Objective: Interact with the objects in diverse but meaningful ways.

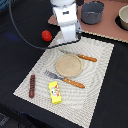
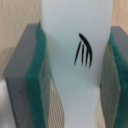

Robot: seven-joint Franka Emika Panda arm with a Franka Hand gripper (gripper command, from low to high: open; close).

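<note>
A smooth, faintly glossy white oblong piece (image 2: 75, 60), seemingly plastic and marked with thin black strokes, is pressed between fuzzy green pads (image 2: 36, 85) backed by matt grey blocks. A woven-looking placemat (image 1: 95, 85) with fine wavy lines is seen under a matt tan plate (image 1: 68, 65) and wooden-handled cutlery (image 1: 73, 82). A glossy red ball (image 1: 46, 35), a printed yellow packet (image 1: 55, 92) and a dull grey pot (image 1: 92, 12) are also shown.

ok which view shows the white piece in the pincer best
The wrist view: the white oblong piece fills the frame, clamped between green pads, black mark visible. In the exterior view the arm hides it and the pincer.
</note>
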